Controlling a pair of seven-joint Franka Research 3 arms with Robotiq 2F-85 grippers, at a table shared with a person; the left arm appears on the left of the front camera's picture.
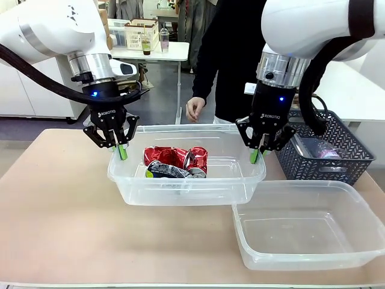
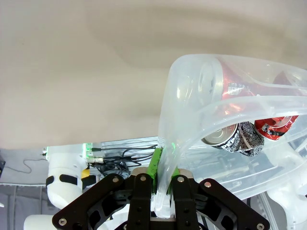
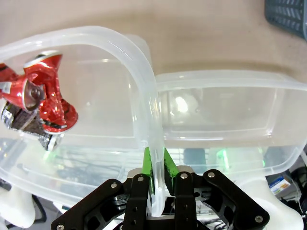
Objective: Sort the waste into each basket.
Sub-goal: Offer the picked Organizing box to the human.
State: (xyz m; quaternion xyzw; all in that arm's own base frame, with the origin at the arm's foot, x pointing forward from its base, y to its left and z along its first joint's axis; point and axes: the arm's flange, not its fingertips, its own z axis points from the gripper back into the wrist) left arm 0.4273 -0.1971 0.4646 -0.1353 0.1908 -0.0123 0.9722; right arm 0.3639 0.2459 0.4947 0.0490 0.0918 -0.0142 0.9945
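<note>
A clear tub (image 1: 129, 180) holds several crushed red-and-silver cans (image 1: 175, 161) at the table's middle. My left gripper (image 1: 120, 152) is shut on its left rim, the green pads pinching the rolled edge (image 2: 163, 165). On the opposite side my right gripper (image 1: 257, 155) is shut on the right rim (image 3: 154, 158). The cans (image 2: 240, 115) lie inside the tub wall in the left wrist view, and the cans (image 3: 45, 98) sit left of the rim in the right wrist view. A second clear tub (image 1: 252, 250), with nothing in it, stands at the front right; this tub (image 3: 268, 139) lies just beyond my right fingers.
A dark lattice basket (image 1: 301, 168) stands at the right behind the second tub, with something pale and clear in it that I cannot make out. A person stands at the far side, one hand (image 1: 194, 109) hanging above the table edge. Bare tabletop (image 1: 54, 205) spreads to the left.
</note>
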